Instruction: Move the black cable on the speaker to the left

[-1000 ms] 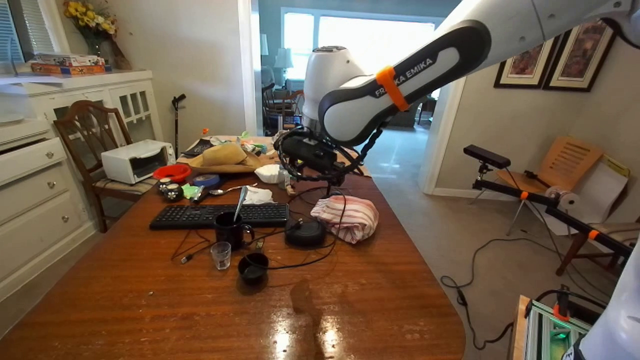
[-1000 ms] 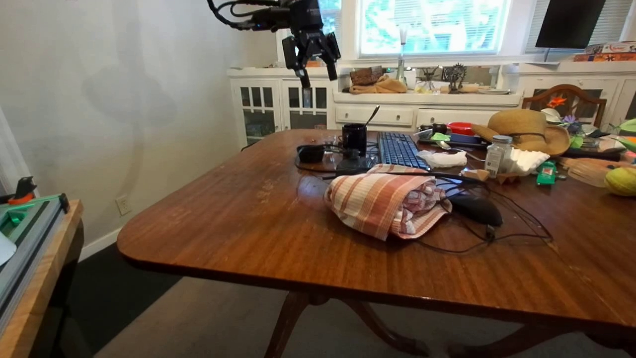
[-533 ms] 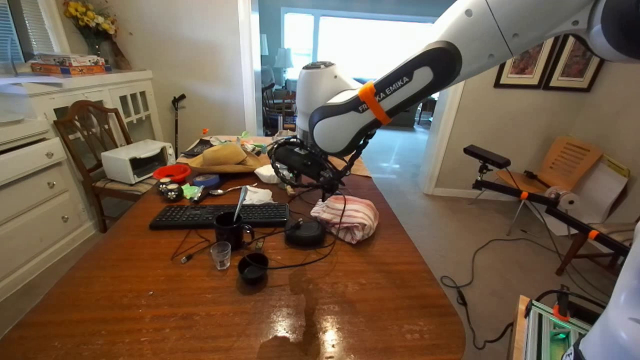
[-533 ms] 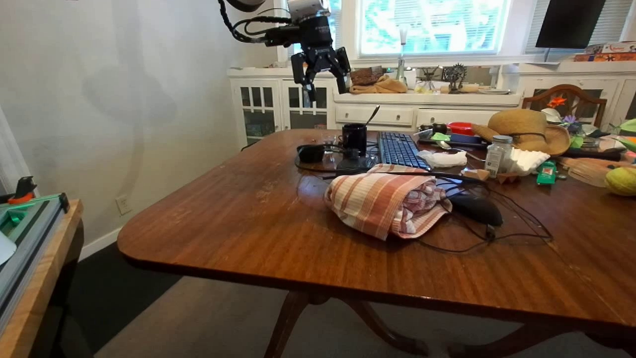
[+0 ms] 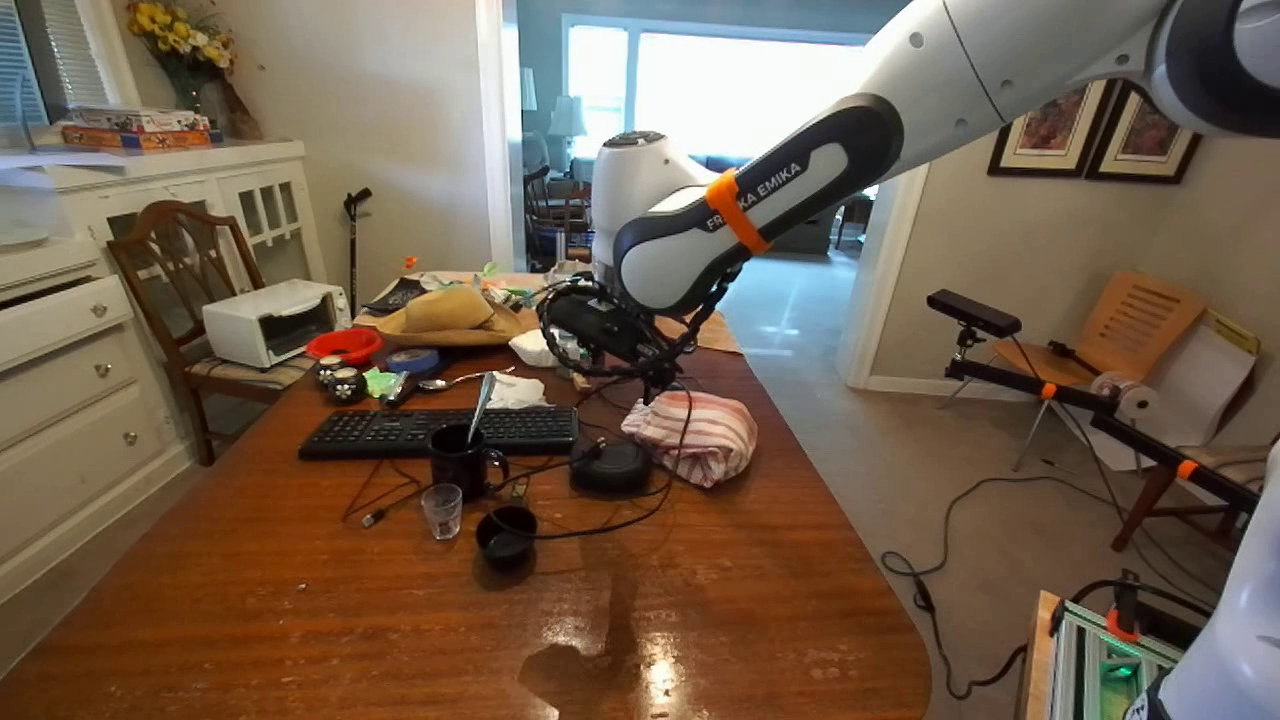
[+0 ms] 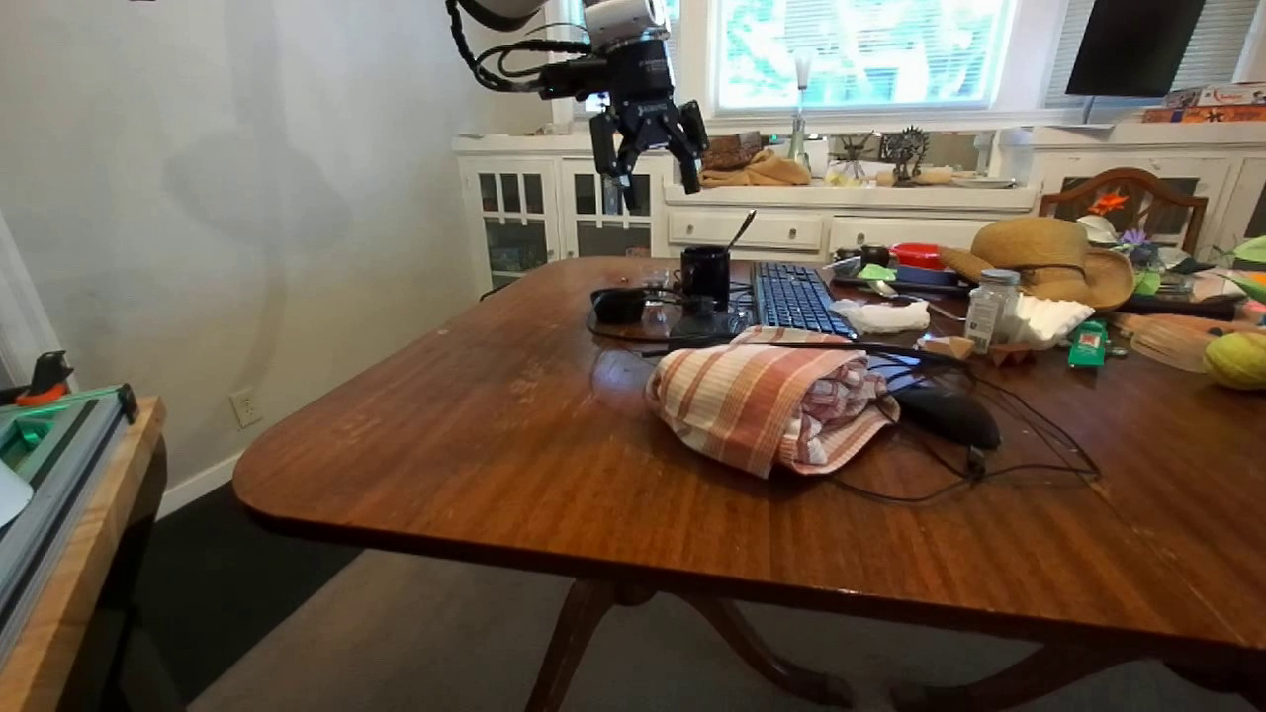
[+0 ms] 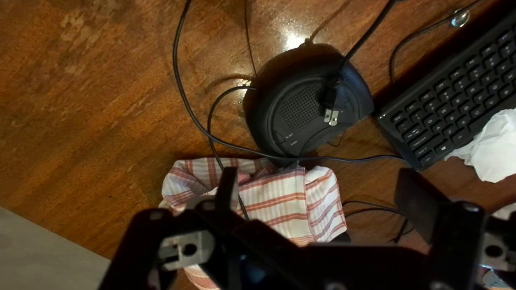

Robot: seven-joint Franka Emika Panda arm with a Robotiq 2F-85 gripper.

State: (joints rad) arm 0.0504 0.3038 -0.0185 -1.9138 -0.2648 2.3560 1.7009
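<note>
Where the black cable (image 7: 367,34) lies: below and beyond the jaws, stretching away, plug (image 7: 329,97) facing them.
Gripper (image 7: 317,185): spread wide, empty.

In an exterior view, the camera looks from above a short edge of the desk (image 5: 400,620) toward its far edge. In an exterior view, the camera is lower, by a long edge, facing across to a window (image 6: 860,49), with a round corner at left. The wrist view looks down from nearest, an edge at its bottom left. All three share the striped cloth (image 7: 278,197) and keyboard (image 7: 439,102).
</note>
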